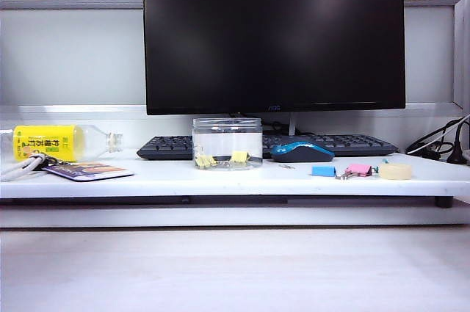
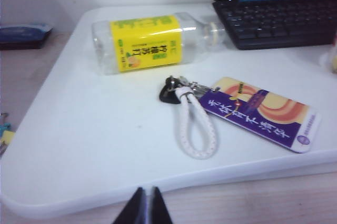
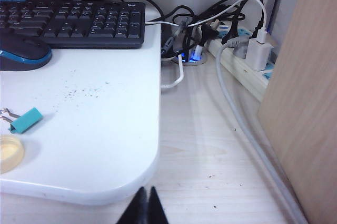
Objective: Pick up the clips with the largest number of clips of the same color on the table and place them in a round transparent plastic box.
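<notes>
The round transparent plastic box point(image 1: 227, 143) stands on the white board in front of the monitor, left of the mouse. Pale-yellow clips point(image 1: 205, 159) lie inside it on its floor, another one point(image 1: 240, 156) beside them. Neither gripper shows in the exterior view. In the left wrist view my left gripper point(image 2: 147, 203) is shut and empty, hanging off the board's near edge by the key tag. My right gripper point(image 3: 146, 200), in the right wrist view, is also shut and empty, just off the board's rounded right corner.
On the board point(image 1: 220, 180) lie a yellow-labelled bottle point(image 2: 145, 42), a key tag with white cord point(image 2: 258, 113), a keyboard point(image 1: 264, 146), a blue mouse point(image 1: 302, 152), a blue clip point(image 3: 23, 120), a pink clip point(image 1: 359, 169) and a tape roll point(image 3: 8, 153). Cables and a power strip point(image 3: 245, 60) sit right.
</notes>
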